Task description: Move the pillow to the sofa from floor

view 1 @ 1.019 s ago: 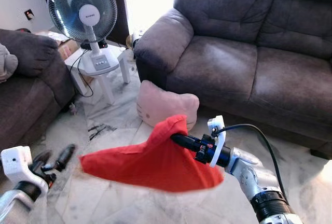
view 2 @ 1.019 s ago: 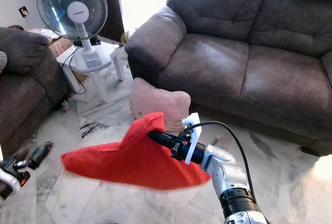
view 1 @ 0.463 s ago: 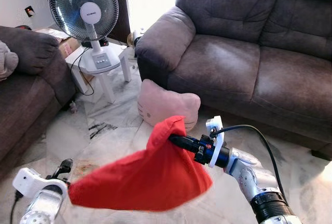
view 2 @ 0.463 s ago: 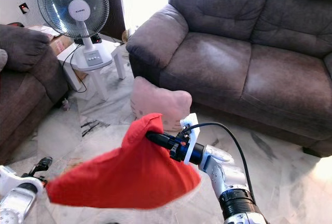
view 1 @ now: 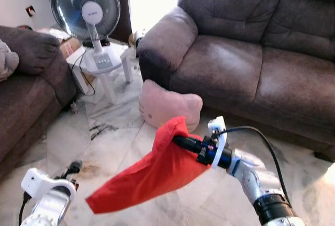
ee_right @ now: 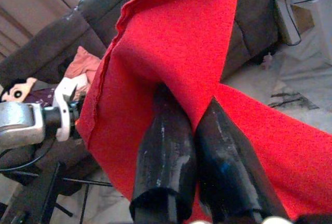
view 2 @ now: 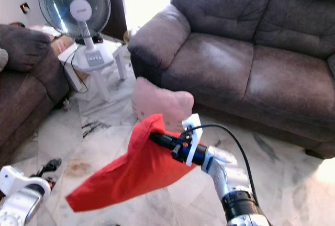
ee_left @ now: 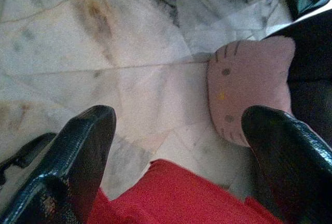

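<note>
Right gripper (ee_right: 197,146) fingers pinched tight on one corner of the red cloth (view 1: 152,176); it hangs limp, clear of the floor (view 1: 118,126), near side of the sofa (view 1: 251,64). Soft and light, I judge; a deeper bite into the edge would hold better. Left gripper (ee_left: 176,156) spread wide, low at near left. Pink cat cushion (view 1: 167,105) against the sofa base.

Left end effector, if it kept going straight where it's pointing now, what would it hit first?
Probably the marble floor just beyond the open left end effector; depth is unclear.
</note>
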{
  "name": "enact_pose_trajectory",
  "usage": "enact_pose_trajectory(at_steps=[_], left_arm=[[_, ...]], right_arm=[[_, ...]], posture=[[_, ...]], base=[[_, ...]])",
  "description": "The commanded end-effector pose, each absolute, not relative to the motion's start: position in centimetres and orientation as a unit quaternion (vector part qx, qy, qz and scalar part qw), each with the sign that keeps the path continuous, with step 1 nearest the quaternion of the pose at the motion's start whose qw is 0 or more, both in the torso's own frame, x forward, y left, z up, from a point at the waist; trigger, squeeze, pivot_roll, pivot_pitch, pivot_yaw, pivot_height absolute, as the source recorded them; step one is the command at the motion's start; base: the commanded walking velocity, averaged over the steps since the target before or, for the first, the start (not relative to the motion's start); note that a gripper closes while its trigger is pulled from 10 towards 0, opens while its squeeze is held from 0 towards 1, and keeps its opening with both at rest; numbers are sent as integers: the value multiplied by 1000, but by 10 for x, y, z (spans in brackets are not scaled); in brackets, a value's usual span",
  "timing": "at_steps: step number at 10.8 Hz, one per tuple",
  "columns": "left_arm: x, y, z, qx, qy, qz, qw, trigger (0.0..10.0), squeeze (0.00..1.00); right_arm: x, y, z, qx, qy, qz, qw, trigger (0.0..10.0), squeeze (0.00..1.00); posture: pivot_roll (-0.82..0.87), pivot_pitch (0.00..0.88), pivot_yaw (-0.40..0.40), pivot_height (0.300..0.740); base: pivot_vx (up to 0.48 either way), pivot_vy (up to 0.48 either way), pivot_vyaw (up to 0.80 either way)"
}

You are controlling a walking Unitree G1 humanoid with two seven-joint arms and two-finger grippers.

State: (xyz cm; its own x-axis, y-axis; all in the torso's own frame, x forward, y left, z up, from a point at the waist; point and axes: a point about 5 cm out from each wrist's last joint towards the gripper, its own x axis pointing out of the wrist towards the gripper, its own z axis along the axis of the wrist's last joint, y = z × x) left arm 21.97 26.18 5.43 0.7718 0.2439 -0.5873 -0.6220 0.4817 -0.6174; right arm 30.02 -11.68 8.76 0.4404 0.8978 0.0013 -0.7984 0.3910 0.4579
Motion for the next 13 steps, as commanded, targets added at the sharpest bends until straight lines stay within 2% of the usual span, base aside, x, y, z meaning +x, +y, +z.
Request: enact_pose_trajectory(at_steps=[1,2,4,5,9,12,13], left_arm=[[215,260,54,-435,230,259,831,10000,0],[214,260,53,-436,235,264,827,10000,0],[216,257,52,-448,237,277,816,10000,0],[219,254,53,-455,237,273,814,10000,0],[222,242,50,-471,258,253,805,10000,0],[233,248,40,-485,258,256,795,10000,0],[241,254,40,-470,249,253,808,10000,0]], right_arm=[[310,-110,109,194,69,528,824,10000,0],[312,-111,108,189,69,513,834,10000,0],[331,-122,103,164,76,405,896,10000,0],[335,-125,103,173,75,382,905,10000,0],[335,-121,104,185,71,380,904,10000,0],[335,-116,105,189,65,395,897,10000,0],[333,-114,107,190,62,412,889,10000,0]], posture=[[166,126,-6,740],[164,128,-6,740],[162,130,-5,740],[160,132,-5,740],[162,131,-5,740],[156,126,-4,740],[148,118,-4,740]], base=[[0,0,0],[0,0,0],[0,0,0],[0,0,0],[0,0,0],[0,0,0],[0,0,0]])
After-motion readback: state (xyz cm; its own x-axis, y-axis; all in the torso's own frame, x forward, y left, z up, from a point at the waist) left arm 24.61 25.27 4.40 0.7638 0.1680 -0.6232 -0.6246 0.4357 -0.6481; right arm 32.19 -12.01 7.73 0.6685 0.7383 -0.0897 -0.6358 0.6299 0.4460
